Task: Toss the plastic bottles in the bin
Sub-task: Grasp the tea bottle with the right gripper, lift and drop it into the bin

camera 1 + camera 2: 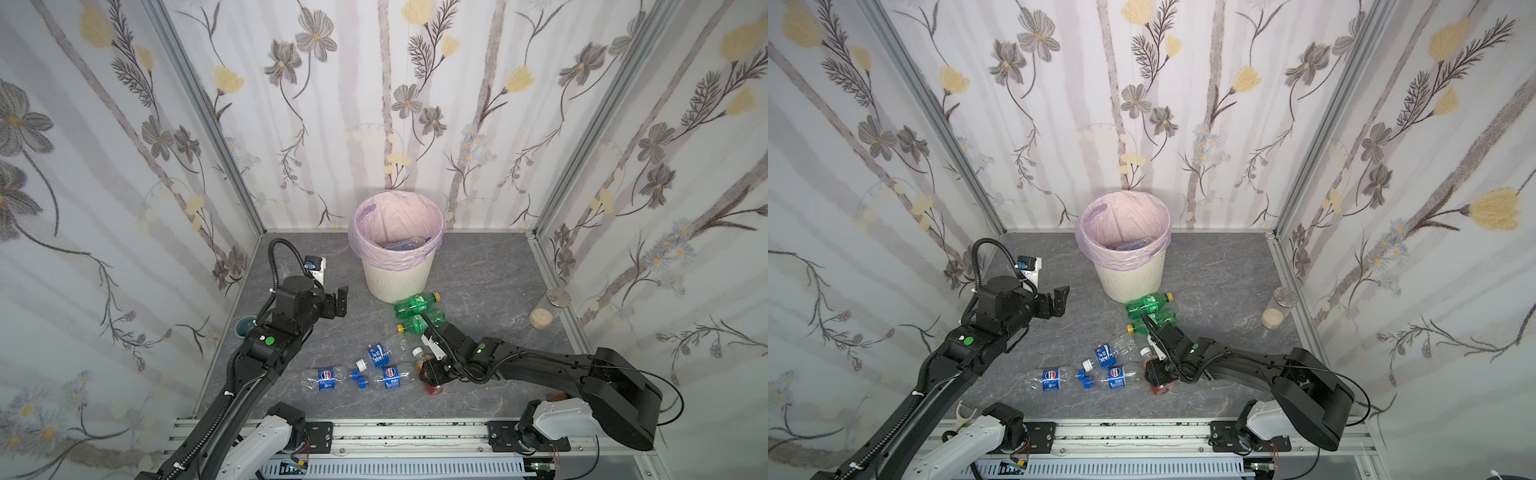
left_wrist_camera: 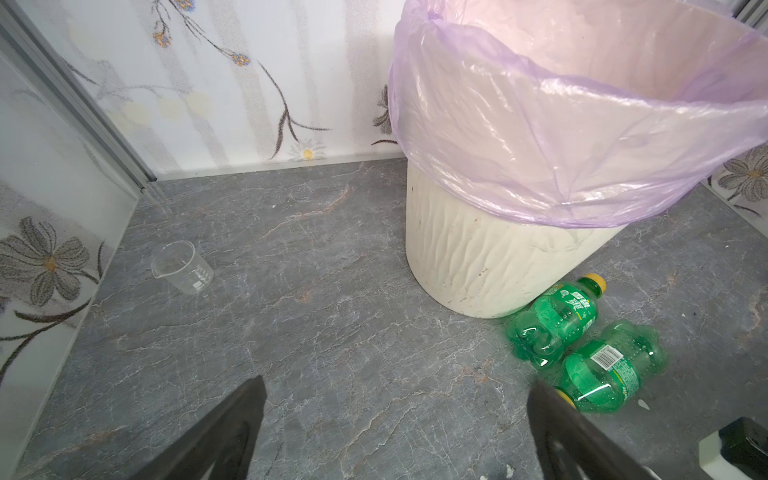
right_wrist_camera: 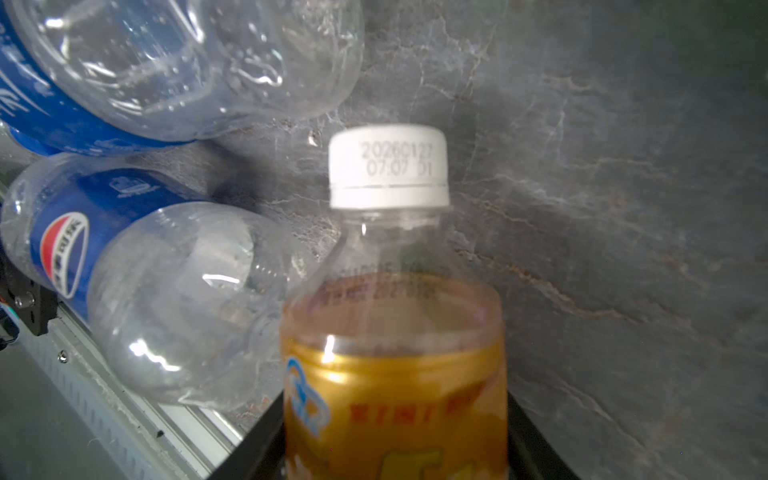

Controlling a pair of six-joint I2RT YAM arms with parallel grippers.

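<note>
The right pincer point(image 1: 432, 376) is clamped on the orange-labelled bottle point(image 1: 434, 388), low over the near centre of the worktop point(image 1: 478, 270). In both top views, this bottle's long axis runs near to far. Its white cap point(image 1: 417, 352) is at the far end, leaning slightly left. The pincer body hides most of the label there, and you cannot tell whether the base rests on the worktop. Use the right wrist view for what the top views hide: the fingers point(image 3: 536, 449) sit against both sides of the label, and a date code is printed on the cap.

Three blue-labelled bottles point(image 1: 392, 376) lie on their sides just left of the held one, with their long axes roughly left to right. Two green bottles point(image 1: 415, 304) lie side by side between the right pincer and the bin point(image 1: 399, 274). The farther one lies just beside the bin's foot with its cap pointing right, and the nearer one's cap points left.

The left pincer point(image 1: 338, 301) stands wide apart and holds nothing, above the worktop left of the bin. Only the left wrist view shows the clear beaker point(image 2: 183, 268) plainly. Only the top views look into the bin, where a clear bottle point(image 1: 405, 245) lies
</note>
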